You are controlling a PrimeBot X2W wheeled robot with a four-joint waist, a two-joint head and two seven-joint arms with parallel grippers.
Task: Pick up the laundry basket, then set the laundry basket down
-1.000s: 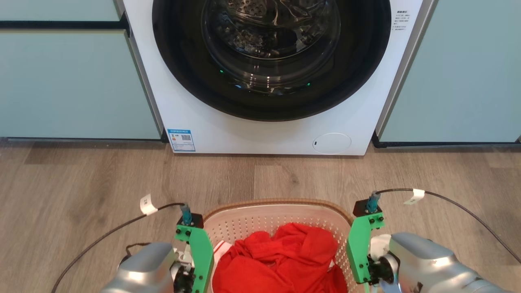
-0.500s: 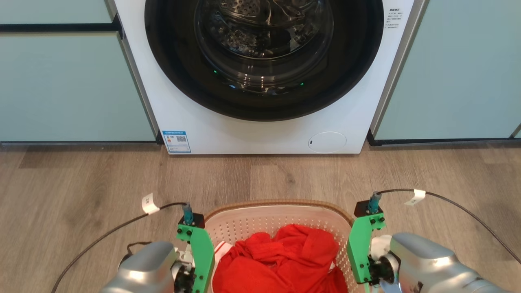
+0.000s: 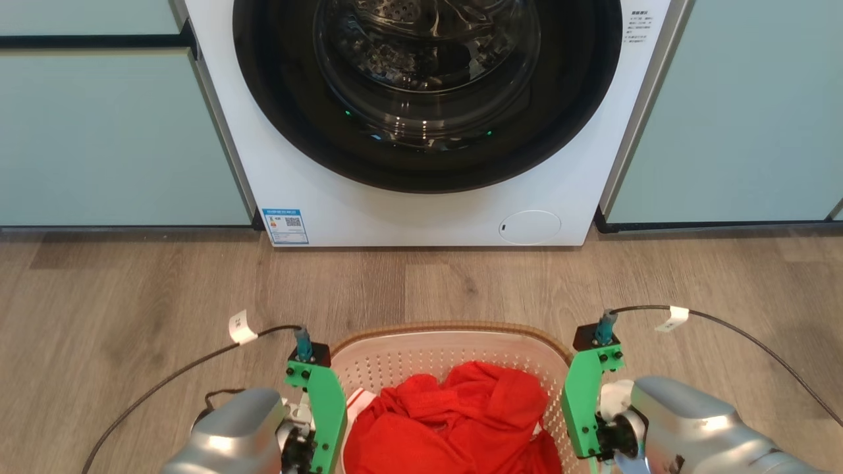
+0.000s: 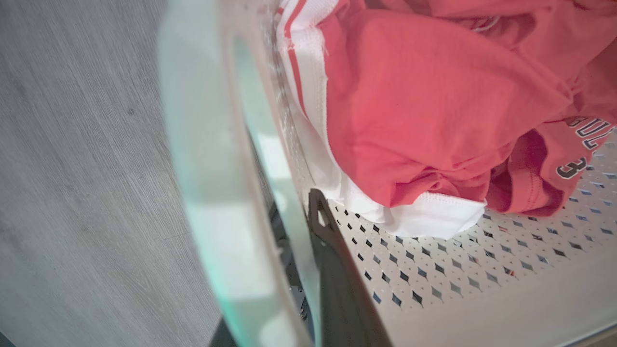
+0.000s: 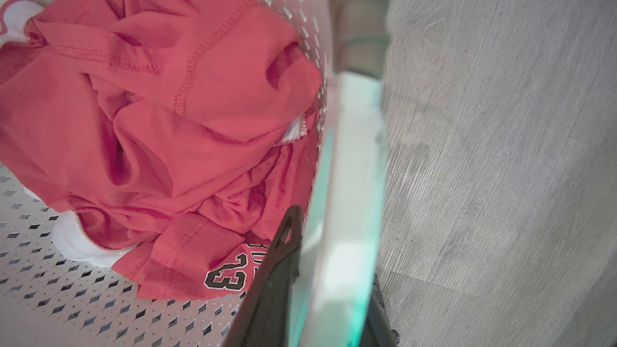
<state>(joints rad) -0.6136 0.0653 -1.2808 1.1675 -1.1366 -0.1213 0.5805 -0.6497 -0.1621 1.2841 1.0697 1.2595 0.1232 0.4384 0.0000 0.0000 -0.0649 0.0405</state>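
The laundry basket (image 3: 448,329) sits low in the head view, directly in front of the robot held up above a wooden floor (image 3: 132,296). A white front-loading washing machine (image 3: 428,217) stands well beyond it. The basket lies squarely between the two arms, with its long axis running from the robot's left to its right, so neither arm is nearer. Each arm meets one short end. A crumpled red garment (image 3: 454,421) with white trim is heaped inside.

In the left wrist view, the left gripper (image 4: 289,260) straddles the basket's left side handle (image 4: 212,183). One dark finger (image 4: 337,279) lies inside against the perforated wall, and the other is mostly hidden beyond the pale handle. The jaws look drawn in almost fully, pinching the handle between them.

In the right wrist view, the right gripper (image 5: 332,270) mirrors this on the right side handle (image 5: 347,202). One finger (image 5: 274,270) is inside beside the garment, and the other is outside, over the floor. It looks clamped just as narrowly.

The basket's base is clear of the floor. Any lift or lowering probably depends on both arms moving level together, so the basket does not tip.
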